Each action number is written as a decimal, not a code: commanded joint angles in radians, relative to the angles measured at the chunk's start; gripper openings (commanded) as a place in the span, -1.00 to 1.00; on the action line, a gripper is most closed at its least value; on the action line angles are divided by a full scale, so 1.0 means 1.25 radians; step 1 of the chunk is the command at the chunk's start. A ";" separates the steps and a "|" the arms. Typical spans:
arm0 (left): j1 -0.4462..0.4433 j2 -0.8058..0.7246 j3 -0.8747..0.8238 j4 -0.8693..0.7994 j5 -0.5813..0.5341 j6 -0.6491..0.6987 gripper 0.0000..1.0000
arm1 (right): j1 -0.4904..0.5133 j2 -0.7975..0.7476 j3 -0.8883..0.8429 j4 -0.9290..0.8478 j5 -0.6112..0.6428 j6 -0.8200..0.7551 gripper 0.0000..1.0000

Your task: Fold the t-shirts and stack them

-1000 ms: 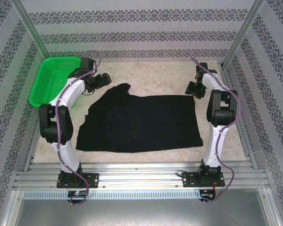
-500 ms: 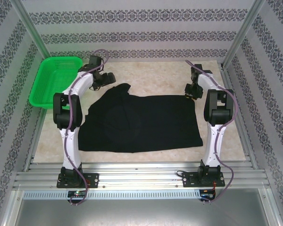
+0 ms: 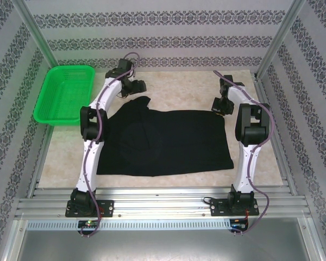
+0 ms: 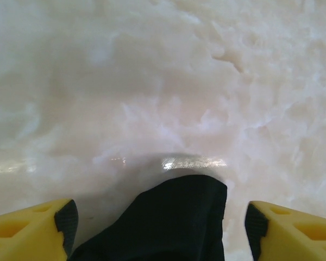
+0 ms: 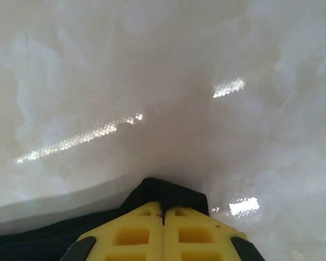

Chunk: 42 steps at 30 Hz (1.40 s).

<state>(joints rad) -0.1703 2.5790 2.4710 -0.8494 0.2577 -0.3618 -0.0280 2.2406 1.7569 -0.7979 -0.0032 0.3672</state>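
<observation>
Across the middle of the pale marbled table [image 3: 179, 87] lies 1 black t-shirt [image 3: 174, 141], spread mostly flat, its left part bunched into folds and 1 sleeve pointing toward the far edge. Far left, apart from the cloth, sits the green mesh basket [image 3: 62, 100]. At the shirt's far-right corner the right gripper [image 3: 219, 106] is clenched, its 2 yellow fingers [image 5: 136, 234] pressed together on the black corner. Over the far sleeve tip the left gripper [image 3: 137, 87] stands released, jaws wide, the sleeve end between them.
</observation>
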 commanded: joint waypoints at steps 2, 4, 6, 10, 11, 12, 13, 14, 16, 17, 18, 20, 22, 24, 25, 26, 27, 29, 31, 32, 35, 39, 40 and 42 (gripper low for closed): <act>-0.007 0.044 0.047 -0.093 -0.019 0.019 0.58 | 0.009 -0.042 -0.021 -0.016 -0.013 -0.002 -1.00; -0.007 0.055 0.057 -0.088 -0.007 0.009 0.59 | 0.012 -0.059 -0.031 -0.016 -0.015 -0.004 -1.00; -0.011 0.064 0.068 -0.083 0.002 0.006 0.58 | 0.013 -0.081 -0.051 -0.013 -0.011 -0.005 -1.00; -0.021 0.077 0.070 -0.062 0.051 0.009 0.35 | 0.013 -0.124 -0.093 0.000 -0.006 -0.015 -1.00; -0.021 0.080 0.070 -0.061 0.056 0.009 0.15 | 0.011 -0.129 -0.098 -0.001 -0.004 -0.019 -1.00; -0.020 0.083 0.070 -0.059 0.060 0.006 -0.04 | 0.010 -0.134 -0.099 -0.003 -0.002 -0.022 -1.00; -0.020 0.083 0.071 -0.058 0.067 0.006 -0.19 | 0.010 -0.135 -0.099 -0.006 -0.001 -0.024 -1.00; -0.020 0.081 0.071 -0.053 0.071 0.008 -0.34 | 0.009 -0.136 -0.097 -0.009 -0.001 -0.026 -1.00; -0.014 0.072 0.073 -0.043 0.058 0.006 -0.61 | 0.006 -0.135 -0.093 -0.011 -0.003 -0.028 -1.00; -0.010 0.063 0.075 -0.032 0.047 -0.002 -0.70 | 0.005 -0.135 -0.090 -0.011 -0.003 -0.030 -1.00; -0.003 0.052 0.075 -0.017 0.039 -0.012 -0.75 | 0.005 -0.135 -0.088 -0.010 -0.001 -0.031 -1.00; 0.008 0.026 0.077 0.011 0.017 -0.022 -0.77 | 0.003 -0.133 -0.082 -0.008 0.004 -0.033 -1.00; 0.018 0.000 0.084 0.029 -0.006 -0.023 -0.77 | -0.002 -0.130 -0.073 -0.007 0.014 -0.035 -1.00; 0.029 -0.030 0.084 0.045 -0.019 -0.019 -0.77 | -0.013 -0.131 -0.062 -0.004 0.029 -0.036 -1.00; 0.033 -0.040 0.083 0.049 -0.021 -0.017 -0.77 | -0.019 -0.130 -0.059 -0.001 0.032 -0.035 -1.00; 0.036 -0.050 0.082 0.052 -0.021 -0.013 -0.77 | -0.026 -0.129 -0.055 0.003 0.034 -0.034 -1.00; 0.039 -0.058 0.082 0.054 -0.020 -0.008 -0.77 | -0.031 -0.128 -0.052 0.008 0.035 -0.031 -1.00; 0.041 -0.066 0.081 0.052 -0.025 0.006 -0.75 | -0.044 -0.121 -0.043 0.011 0.036 -0.026 -1.00; 0.043 -0.064 0.080 0.047 -0.027 0.003 -0.46 | -0.051 -0.110 -0.031 0.009 0.037 -0.024 -1.00; 0.044 -0.060 0.078 0.048 -0.016 -0.002 -0.10 | -0.053 -0.106 -0.027 0.010 0.037 -0.024 -1.00; 0.047 -0.053 0.079 0.026 -0.033 -0.016 0.59 | -0.057 -0.088 -0.011 0.008 0.036 -0.020 -1.00; 0.064 -0.091 0.058 -0.023 -0.115 -0.040 0.87 | -0.063 -0.071 0.001 0.014 0.038 -0.008 -1.00; 0.072 -0.107 0.043 -0.026 -0.129 -0.045 0.92 | -0.066 -0.067 0.005 0.014 0.039 -0.006 -1.00; 0.080 -0.152 -0.010 -0.015 -0.140 -0.037 1.00 | -0.068 -0.061 0.013 0.014 0.044 -0.005 -1.00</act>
<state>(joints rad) -0.1040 2.4908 2.5084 -0.8295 0.1543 -0.3969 -0.1028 2.1368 1.7378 -0.7826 0.0154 0.3416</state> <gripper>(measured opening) 0.993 0.063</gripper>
